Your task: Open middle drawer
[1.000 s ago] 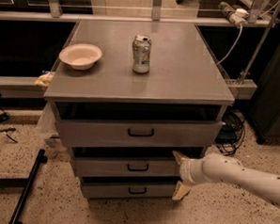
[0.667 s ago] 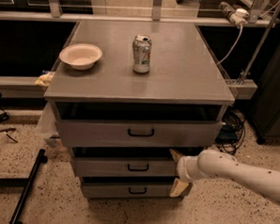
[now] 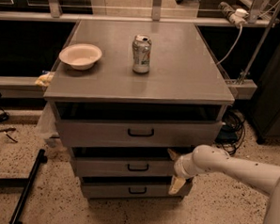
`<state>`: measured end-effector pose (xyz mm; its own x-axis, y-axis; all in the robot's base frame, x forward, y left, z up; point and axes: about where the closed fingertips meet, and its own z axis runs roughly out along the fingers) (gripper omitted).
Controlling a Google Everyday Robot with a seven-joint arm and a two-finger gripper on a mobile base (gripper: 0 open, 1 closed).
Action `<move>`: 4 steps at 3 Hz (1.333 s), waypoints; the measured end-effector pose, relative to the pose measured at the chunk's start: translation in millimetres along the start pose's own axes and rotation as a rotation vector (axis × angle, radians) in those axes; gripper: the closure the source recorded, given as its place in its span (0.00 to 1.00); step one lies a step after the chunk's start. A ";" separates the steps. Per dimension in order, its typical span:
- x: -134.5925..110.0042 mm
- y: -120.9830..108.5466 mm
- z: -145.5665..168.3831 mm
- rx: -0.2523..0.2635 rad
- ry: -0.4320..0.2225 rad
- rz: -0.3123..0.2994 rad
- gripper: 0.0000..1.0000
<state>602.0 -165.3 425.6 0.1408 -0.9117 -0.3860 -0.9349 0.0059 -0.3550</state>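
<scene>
The middle drawer [image 3: 123, 166] is the second grey front of the cabinet, with a small black bar handle [image 3: 138, 167]. A dark gap shows above its front. My gripper [image 3: 174, 170] is at the right end of this drawer front, on a white arm coming in from the lower right. It is open: one fingertip [image 3: 172, 154] sits at the drawer front's top edge and the other [image 3: 177, 185] just below its bottom edge. The gripper is well right of the handle.
The top drawer [image 3: 139, 131] and bottom drawer [image 3: 136, 190] also stand slightly ajar. On the cabinet top [image 3: 179, 73] are a cream bowl [image 3: 80, 56] and a soda can [image 3: 141, 54]. A black pole [image 3: 27, 188] lies on the floor at left. Cables [image 3: 231, 125] hang at right.
My gripper and forearm have shifted slightly left, closer against the right end of the middle drawer front. The drawers, bowl and can have not visibly moved.
</scene>
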 end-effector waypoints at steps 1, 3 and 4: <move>15.4 -3.2 22.1 -0.040 0.036 0.006 0.00; 10.8 1.7 21.8 -0.088 0.026 0.021 0.00; 10.4 12.4 20.2 -0.175 0.029 0.050 0.00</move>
<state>598.5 -166.4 400.0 0.0858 -0.9233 -0.3742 -0.9832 -0.0177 -0.1818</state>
